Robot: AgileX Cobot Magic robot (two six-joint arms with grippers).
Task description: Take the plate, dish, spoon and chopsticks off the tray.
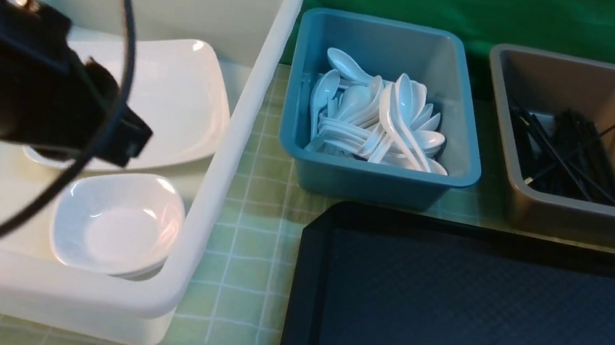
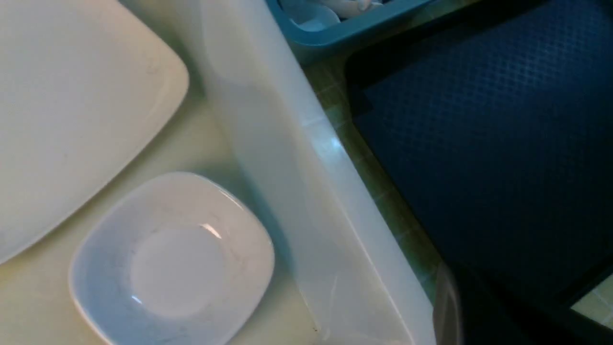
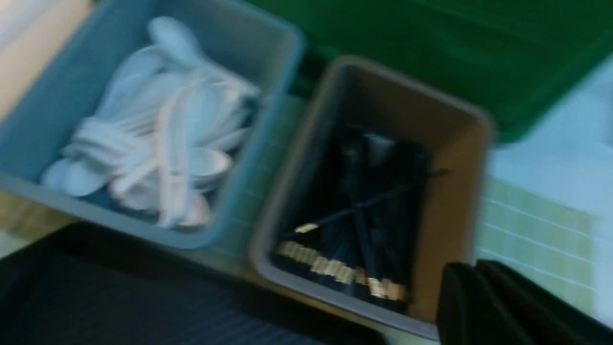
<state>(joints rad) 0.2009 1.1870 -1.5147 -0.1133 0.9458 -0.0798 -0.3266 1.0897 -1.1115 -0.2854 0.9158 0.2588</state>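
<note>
Left gripper: shut, at the near edge of the plate in the front view, its tips (image 1: 129, 136) above the white tub; it grips nothing.
Cable: black (image 1: 127, 61), looping in front of the left gripper.
Plate (image 1: 180, 95): inside the white tub, toward 1 o'clock from the left gripper's tips, partly hidden by that arm.
Dish: small and white (image 1: 117, 228), in the same tub, at 6 o'clock from those tips, just beside the plate.
White tub: its rim (image 1: 240, 124) stands between the dishes and the tray.
Blue tub: at 2 o'clock (image 1: 374, 184), holding a jumble of white spoons (image 1: 407, 120).
Tray: black (image 1: 481, 326), at 4 o'clock, outside the white tub.
Brown tub: at 3 o'clock (image 1: 598, 227), holding the black chopsticks (image 1: 573, 154).
Right gripper: shut (image 3: 479, 297), seen only in its wrist view, blurred; what it might hold, I cannot tell.
Cloth: green checks (image 1: 244, 287) under the tubs and tray.
</note>
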